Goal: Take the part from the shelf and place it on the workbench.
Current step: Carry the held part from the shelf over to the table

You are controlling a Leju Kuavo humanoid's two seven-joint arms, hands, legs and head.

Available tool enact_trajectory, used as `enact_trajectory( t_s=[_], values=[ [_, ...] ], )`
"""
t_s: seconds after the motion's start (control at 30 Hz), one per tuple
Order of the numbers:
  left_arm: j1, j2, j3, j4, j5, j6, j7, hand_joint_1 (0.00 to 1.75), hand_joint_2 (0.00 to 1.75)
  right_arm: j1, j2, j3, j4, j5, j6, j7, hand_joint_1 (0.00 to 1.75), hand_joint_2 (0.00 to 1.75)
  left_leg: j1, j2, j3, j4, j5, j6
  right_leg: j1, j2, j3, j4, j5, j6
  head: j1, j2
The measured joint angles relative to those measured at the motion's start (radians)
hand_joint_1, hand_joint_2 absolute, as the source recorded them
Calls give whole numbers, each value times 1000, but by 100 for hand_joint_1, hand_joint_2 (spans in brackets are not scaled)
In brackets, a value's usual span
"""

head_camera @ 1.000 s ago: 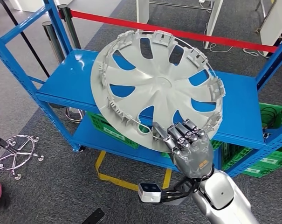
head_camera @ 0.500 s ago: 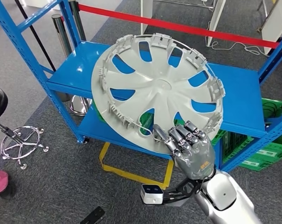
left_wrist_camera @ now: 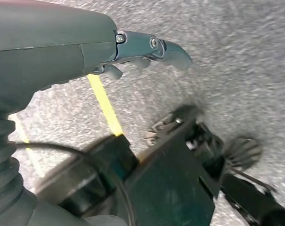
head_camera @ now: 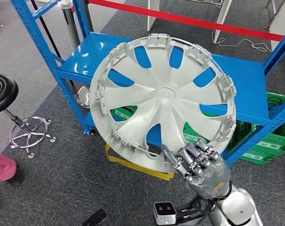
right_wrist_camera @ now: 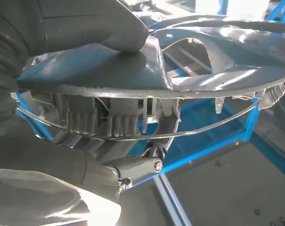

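Head view
Part: a grey plastic wheel cover [head_camera: 166, 94], inner ribbed side facing the camera, tilted, held up in front of the blue shelf [head_camera: 247, 94].
Right hand [head_camera: 201, 167]: at the cover's near rim, right of centre; its fingers [head_camera: 191, 157] are curled over the rim's edge, grasping the wheel cover.
Right arm: silver, coming in from the lower right corner, with a small white camera box [head_camera: 164, 213] at the wrist.
Shelf: blue metal uprights and a blue deck behind the cover; a lower deck carries green crates [head_camera: 272, 141] on the right.
Barrier: a red band [head_camera: 191, 21] runs across the far side, behind the shelf.
Floor: grey carpet with a strip of yellow tape [head_camera: 134, 165] under the cover's near edge.
Stool: a black round seat on a chrome base [head_camera: 4, 92] at the left.
Person: a pink sleeve or trouser leg [head_camera: 2, 165] at the left edge; I cannot tell which.

Left wrist view
Left hand [left_wrist_camera: 98, 52]: grey cover and a dark finger stretched out over the carpet, nothing in it; fingers released.
Floor: grey carpet with a yellow tape line [left_wrist_camera: 105, 103], blurred.

Right wrist view
Right hand: thumb [right_wrist_camera: 98, 23] presses on one face of the cover's rim, dark fingers [right_wrist_camera: 134, 167] lie against the ribbed other face.
Wheel cover [right_wrist_camera: 212, 56]: seen edge-on, with clips and a wire ring along its rim; blue shelf bars behind it.
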Motion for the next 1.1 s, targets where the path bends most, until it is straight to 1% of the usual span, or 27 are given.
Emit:
enact_trajectory(
  t_s=[0.07, 0.1, 0.13, 0.2, 0.23, 0.27, 0.3, 0.33, 0.37, 0.43, 0.47, 0.5, 0.57, 0.6, 0.63, 0.67, 0.73, 0.77, 0.8, 0.83, 0.87, 0.9, 0.93, 0.97, 1.0, 1.07, 1.1],
  values=[
    [1, -1, 1, 3, 17, 6, 79, 0, 175, 12, 21, -28, -13, 0, 0, -8, 175, 175, -2, 1, -10, -4, 7, 20, -3, 2, -8, 1, 8, 11, 0, 0],
    [2, -1, 2, 6, 30, 6, 127, 0, 175, 17, 29, -38, -16, 0, 0, -10, 175, 175, -2, 3, -18, -4, 16, 31, -4, 5, -17, 13, -9, 16, 1, 0],
    [3, -1, 5, 9, 44, 3, 173, 0, 175, 19, 36, -46, -18, 0, 0, -10, 175, 175, -2, 5, -26, -6, 25, 42, -5, 9, -30, 44, -43, 20, 2, 0],
    [5, 0, 14, 13, 67, -7, 237, 0, 175, 20, 45, -55, -18, 0, 0, -9, 175, 175, -6, 8, -48, -5, 42, 56, -5, 16, -68, 163, -139, 23, 5, 0],
    [5, 0, 20, 14, 77, -12, 258, 0, 175, 20, 48, -56, -18, 0, 0, -8, 175, 175, -10, 8, -60, -3, 51, 60, -4, 18, -82, 229, -173, 23, 5, 0],
    [5, 1, 26, 14, 85, -16, 274, 0, 175, 20, 50, -57, -17, 0, 0, -6, 175, 175, -14, 8, -72, -2, 59, 62, -3, 19, -86, 274, -186, 20, 6, 0],
    [5, 2, 32, 15, 91, -20, 287, 0, 175, 20, 51, -57, -16, 0, 0, -4, 175, 175, -19, 7, -83, -1, 67, 64, -1, 20, -72, 285, -179, 15, 6, 0],
    [4, 2, 37, 15, 96, -23, 297, 0, 175, 19, 52, -56, -14, 0, 0, -1, 175, 175, -24, 6, -91, 0, 74, 65, 2, 22, -41, 258, -158, 6, 6, 0],
    [4, 2, 42, 14, 98, -26, 304, 0, 175, 17, 52, -56, -13, 0, 0, 3, 175, 175, -29, 5, -97, 0, 80, 66, 8, 25, 6, 198, -131, -8, 5, 0],
    [2, -1, 49, 14, 99, -30, 311, 0, 175, 10, 54, -56, -12, 0, 0, 11, 175, 175, -33, 3, -108, 1, 92, 64, 22, 34, 102, 55, -106, -43, 4, 0],
    [1, -3, 51, 14, 99, -30, 312, 0, 175, 6, 55, -55, -12, 1, 0, 17, 175, 175, -31, 2, -114, 1, 100, 61, 29, 38, 132, 6, -104, -54, 3, 0],
    [1, -3, 52, 14, 97, -31, 312, 0, 175, 2, 55, -54, -11, 1, 0, 22, 175, 175, -28, 1, -120, 0, 109, 56, 33, 40, 145, -20, -104, -59, 4, 0],
    [0, 1, 54, 14, 94, -31, 311, 0, 175, -4, 57, -53, -10, 1, 0, 32, 175, 175, -25, -2, -129, -7, 123, 45, 33, 37, 146, -44, -85, -56, 7, 0],
    [0, 4, 54, 14, 91, -31, 310, 0, 175, -7, 57, -51, -9, 1, 0, 38, 175, 175, -26, -2, -134, -5, 114, 39, 28, 33, 144, -56, -74, -56, 8, 0],
    [0, 6, 55, 14, 88, -32, 309, 0, 175, -11, 58, -48, -7, 1, 0, 46, 175, 175, -27, -3, -142, 13, 88, 32, 22, 29, 141, -67, -64, -56, 7, 0],
    [-1, 9, 55, 14, 86, -32, 307, 0, 175, -14, 59, -44, -5, 1, 0, 55, 175, 175, -26, -2, -153, 53, 45, 25, 17, 24, 136, -75, -57, -54, 6, 0],
    [-3, 13, 56, 14, 80, -34, 301, 0, 175, -19, 59, -35, 0, 1, 0, 74, 175, 175, -18, 0, -174, 179, -42, 8, 13, 15, 112, -66, -46, -49, 3, 0],
    [-4, 15, 56, 14, 78, -35, 299, 0, 175, -22, 59, -30, 4, 1, 0, 83, 175, 175, -14, 0, -176, 230, -62, 1, 10, 11, 98, -57, -42, -46, 3, 0],
    [-4, 16, 56, 14, 75, -36, 297, 0, 175, -25, 59, -25, 7, 2, 0, 91, 175, 175, -9, 1, -167, 254, -62, -7, 6, 7, 82, -44, -39, -43, 3, 0],
    [-4, 18, 56, 14, 72, -37, 295, 0, 175, -28, 59, -20, 11, 2, 0, 98, 175, 175, -3, 2, -144, 241, -44, -15, 2, 5, 65, -30, -36, -39, 3, 0],
    [-2, 19, 55, 14, 70, -38, 294, 0, 175, -30, 59, -16, 14, 2, 0, 101, 175, 175, 4, 3, -108, 196, -19, -24, -3, 4, 46, -14, -34, -34, 3, 0],
    [0, 19, 55, 14, 68, -39, 294, 0, 175, -32, 59, -13, 16, 2, 0, 103, 175, 175, 10, 4, -70, 138, -8, -35, -6, 4, 26, 2, -31, -27, 2, 0],
    [3, 19, 54, 14, 67, -40, 293, 0, 175, -33, 59, -10, 17, 2, 0, 106, 175, 175, 12, 3, -40, 84, -3, -37, -7, 5, 8, 17, -28, -20, 0, 0],
    [6, 20, 54, 13, 67, -41, 292, 0, 175, -34, 59, -7, 18, 2, 0, 109, 175, 175, 12, 2, -25, 51, -6, -34, -7, 6, -5, 27, -23, -12, -1, 0],
    [8, 20, 54, 13, 67, -41, 291, 0, 175, -36, 58, -4, 20, 1, 0, 113, 175, 175, 10, 0, -24, 40, -14, -26, -5, 7, -14, 33, -16, -3, -2, 0],
    [10, 20, 54, 13, 66, -42, 290, 0, 175, -40, 57, 2, 24, 1, 0, 124, 175, 175, 8, -1, -40, 46, -2, 1, -5, 8, -23, 35, -2, 11, 0, 0],
    [9, 20, 54, 13, 65, -44, 289, 0, 175, -42, 56, 5, 26, 1, 0, 130, 175, 175, 8, 1, -50, 47, 6, 13, -7, 9, -30, 40, -10, 17, 1, 0]
  ],
)
